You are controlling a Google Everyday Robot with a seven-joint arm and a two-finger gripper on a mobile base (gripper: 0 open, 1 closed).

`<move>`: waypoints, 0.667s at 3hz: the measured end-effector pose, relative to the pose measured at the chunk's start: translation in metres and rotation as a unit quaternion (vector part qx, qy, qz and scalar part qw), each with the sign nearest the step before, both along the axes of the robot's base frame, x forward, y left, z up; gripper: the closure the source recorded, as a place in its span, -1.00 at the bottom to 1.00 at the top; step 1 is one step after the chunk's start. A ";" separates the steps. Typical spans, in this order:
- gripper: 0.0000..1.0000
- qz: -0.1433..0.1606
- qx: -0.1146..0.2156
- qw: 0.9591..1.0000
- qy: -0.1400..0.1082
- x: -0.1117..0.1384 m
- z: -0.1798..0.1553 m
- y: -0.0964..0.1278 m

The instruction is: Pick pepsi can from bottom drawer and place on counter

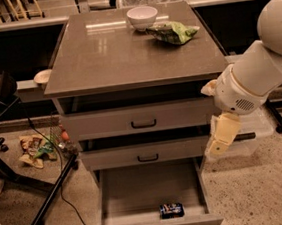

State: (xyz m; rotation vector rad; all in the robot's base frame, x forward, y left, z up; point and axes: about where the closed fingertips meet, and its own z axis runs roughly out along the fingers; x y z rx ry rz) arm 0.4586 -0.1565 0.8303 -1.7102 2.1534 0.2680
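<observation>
My pincer (223, 137) hangs just off the tabletop's (120, 56) front-right corner, below its edge. It's fully open. Pepsi can (171, 210) lies on its side in the open bottom drawer (139, 192), against the front panel, right of centre, well apart from the pincer.

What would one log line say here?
pincer: right of grey cabinet | dark blue pepsi can: lying in open grey bottom drawer | glossy grey-brown counter: no can yet
</observation>
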 end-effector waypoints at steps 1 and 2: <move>-1.00 0.007 -0.016 1.000 0.003 0.002 -0.032 0.009; -1.00 0.022 -0.019 1.000 0.013 0.009 -0.101 0.025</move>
